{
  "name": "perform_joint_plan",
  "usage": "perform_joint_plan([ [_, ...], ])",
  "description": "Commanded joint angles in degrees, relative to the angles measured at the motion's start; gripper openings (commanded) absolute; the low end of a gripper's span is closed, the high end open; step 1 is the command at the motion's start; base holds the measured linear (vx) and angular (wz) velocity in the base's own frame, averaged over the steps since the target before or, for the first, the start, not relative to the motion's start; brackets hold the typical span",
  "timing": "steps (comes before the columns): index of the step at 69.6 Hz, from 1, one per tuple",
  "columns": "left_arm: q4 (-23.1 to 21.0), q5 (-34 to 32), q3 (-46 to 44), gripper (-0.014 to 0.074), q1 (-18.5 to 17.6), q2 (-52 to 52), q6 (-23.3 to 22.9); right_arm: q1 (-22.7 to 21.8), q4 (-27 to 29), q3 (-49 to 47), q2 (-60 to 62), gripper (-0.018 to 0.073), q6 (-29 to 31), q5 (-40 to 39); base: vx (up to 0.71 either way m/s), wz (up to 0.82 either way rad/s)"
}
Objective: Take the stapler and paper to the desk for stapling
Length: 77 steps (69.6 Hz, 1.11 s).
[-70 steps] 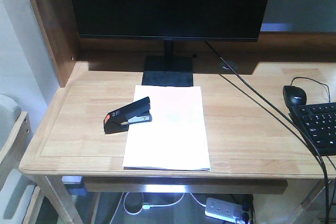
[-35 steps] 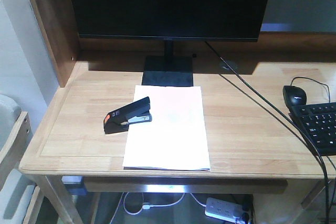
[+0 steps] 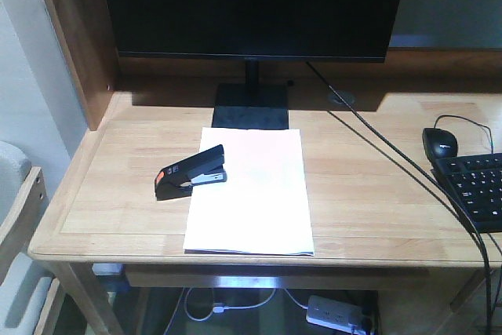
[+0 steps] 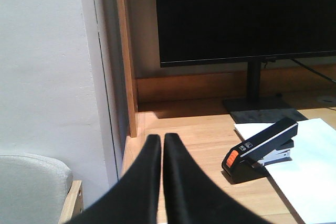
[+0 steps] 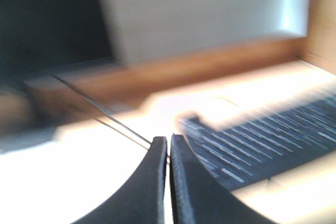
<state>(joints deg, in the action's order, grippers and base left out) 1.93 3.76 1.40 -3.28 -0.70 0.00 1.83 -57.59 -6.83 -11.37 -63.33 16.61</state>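
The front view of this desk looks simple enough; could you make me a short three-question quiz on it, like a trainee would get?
1. True or false: the small black stapler with the orange patch lies partly on the stack of plain white paper sheets.
2. Which lies nearest the black computer mouse? A) the stapler B) the black keyboard C) the black monitor stand
3. In the wrist views, are the left end effector and right end effector holding anything?

Key: 1. True; its silver end overlaps the paper's left edge on the light-wood desk. 2. B. 3. No; both are shut and hold nothing.
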Motion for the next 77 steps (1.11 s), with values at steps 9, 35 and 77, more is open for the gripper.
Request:
perform_joint_plan([
  [9,0.0,-3.8,0.6,-0.0006,0.0,-0.9,0.0,-6.0,34.3,-1.5,1.0,-0.0010,44.4,-7.7,0.00,0.00],
  [35,0.0,-3.8,0.6,-0.0006,0.0,-0.9,0.0,-6.0,53.0,-1.2,4.6,-0.0010,65.5,-10.0,0.00,0.00],
  [77,0.0,-3.8,0.6,-0.0006,0.0,-0.9,0.0,2.0,52.2,8.7,12.6,-0.0010,63.3,-15.4,0.00,0.00],
])
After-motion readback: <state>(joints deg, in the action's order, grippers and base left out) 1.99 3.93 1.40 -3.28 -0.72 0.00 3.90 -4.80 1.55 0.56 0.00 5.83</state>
